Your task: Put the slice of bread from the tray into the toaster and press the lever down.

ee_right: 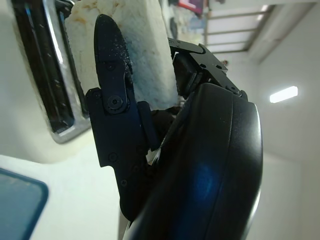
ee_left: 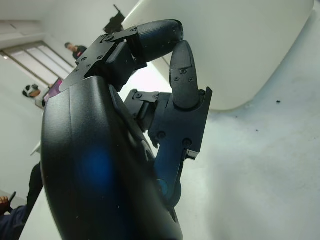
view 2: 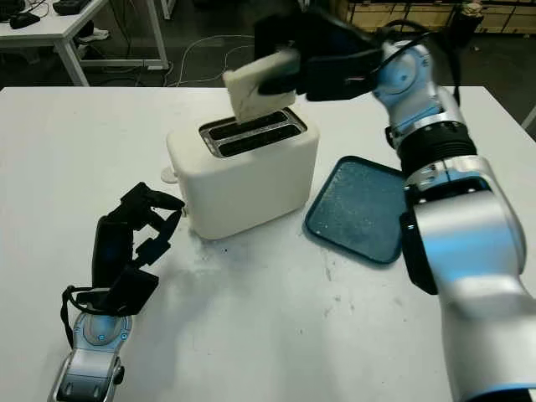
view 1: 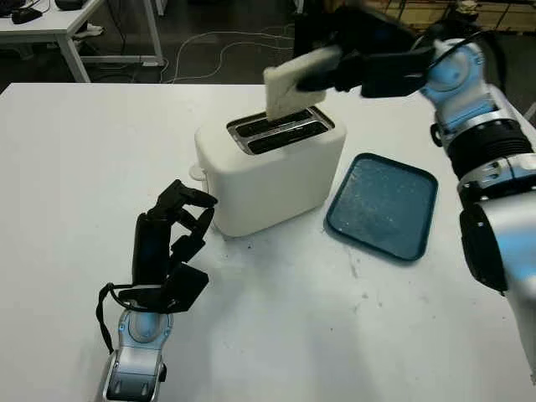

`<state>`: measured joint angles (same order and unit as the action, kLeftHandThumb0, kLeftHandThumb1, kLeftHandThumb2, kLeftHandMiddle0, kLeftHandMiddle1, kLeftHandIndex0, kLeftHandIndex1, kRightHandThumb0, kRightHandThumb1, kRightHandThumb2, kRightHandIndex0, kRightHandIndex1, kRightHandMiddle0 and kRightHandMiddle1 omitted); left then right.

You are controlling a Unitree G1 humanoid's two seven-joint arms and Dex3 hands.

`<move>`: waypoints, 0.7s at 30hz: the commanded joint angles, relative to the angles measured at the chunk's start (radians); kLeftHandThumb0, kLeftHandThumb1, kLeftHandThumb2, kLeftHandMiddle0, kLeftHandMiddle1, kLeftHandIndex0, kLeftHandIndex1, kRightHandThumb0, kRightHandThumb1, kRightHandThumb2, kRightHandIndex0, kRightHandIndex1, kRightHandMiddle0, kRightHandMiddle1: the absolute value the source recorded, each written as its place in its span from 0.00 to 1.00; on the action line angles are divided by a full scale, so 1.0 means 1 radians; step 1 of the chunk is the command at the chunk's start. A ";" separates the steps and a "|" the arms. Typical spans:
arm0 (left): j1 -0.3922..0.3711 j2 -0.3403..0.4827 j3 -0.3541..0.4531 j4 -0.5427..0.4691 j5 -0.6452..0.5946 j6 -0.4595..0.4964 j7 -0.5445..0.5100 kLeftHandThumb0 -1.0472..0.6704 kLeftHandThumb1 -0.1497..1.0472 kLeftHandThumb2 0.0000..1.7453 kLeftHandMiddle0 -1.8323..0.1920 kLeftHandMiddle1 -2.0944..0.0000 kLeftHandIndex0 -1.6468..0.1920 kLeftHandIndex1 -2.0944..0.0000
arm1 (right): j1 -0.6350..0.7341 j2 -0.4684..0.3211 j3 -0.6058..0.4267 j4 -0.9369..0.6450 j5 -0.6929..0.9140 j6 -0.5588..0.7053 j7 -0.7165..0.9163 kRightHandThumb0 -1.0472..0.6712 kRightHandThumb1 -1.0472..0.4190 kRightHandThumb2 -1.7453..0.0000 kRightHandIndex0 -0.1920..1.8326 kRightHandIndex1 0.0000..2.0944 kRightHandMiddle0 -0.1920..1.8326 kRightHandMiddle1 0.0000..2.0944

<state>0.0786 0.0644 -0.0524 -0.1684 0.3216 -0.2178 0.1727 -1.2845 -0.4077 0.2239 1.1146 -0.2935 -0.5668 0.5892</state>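
A white two-slot toaster [view 1: 268,167] stands mid-table. My right hand [view 1: 335,71] is shut on the pale bread slice [view 1: 293,84], holding it tilted just above the far slot [view 1: 272,126], its lower corner at the slot's mouth. In the right wrist view the bread [ee_right: 145,55] sits between black fingers [ee_right: 112,65] beside the slots [ee_right: 45,75]. The blue tray [view 1: 383,205] lies bare to the toaster's right. My left hand [view 1: 180,226] hovers near the toaster's front left corner with curled fingers [ee_left: 182,75], holding nothing. A small white lever knob [view 1: 196,172] protrudes on the toaster's left end.
The white table [view 1: 75,209] extends wide on the left and in front. Another table [view 1: 50,25] and floor cables [view 1: 226,46] lie beyond the far edge. A person [ee_left: 75,49] shows far off in the left wrist view.
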 commanded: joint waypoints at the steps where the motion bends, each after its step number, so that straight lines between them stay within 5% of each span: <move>1: -0.001 -0.002 -0.001 -0.004 0.000 -0.003 0.002 0.42 0.89 0.26 0.60 0.17 0.60 0.40 | 0.007 0.015 0.001 0.005 0.010 0.032 0.023 0.28 0.09 0.90 0.67 0.83 0.57 0.83; 21: -0.001 -0.009 -0.004 0.011 0.001 -0.007 0.006 0.41 0.89 0.26 0.61 0.17 0.60 0.39 | 0.005 -0.012 -0.075 -0.017 0.076 0.129 0.104 0.25 0.09 0.89 0.66 0.83 0.58 0.83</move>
<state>0.0786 0.0565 -0.0529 -0.1619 0.3209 -0.2179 0.1739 -1.2744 -0.4216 0.1560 1.0959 -0.2354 -0.4559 0.6859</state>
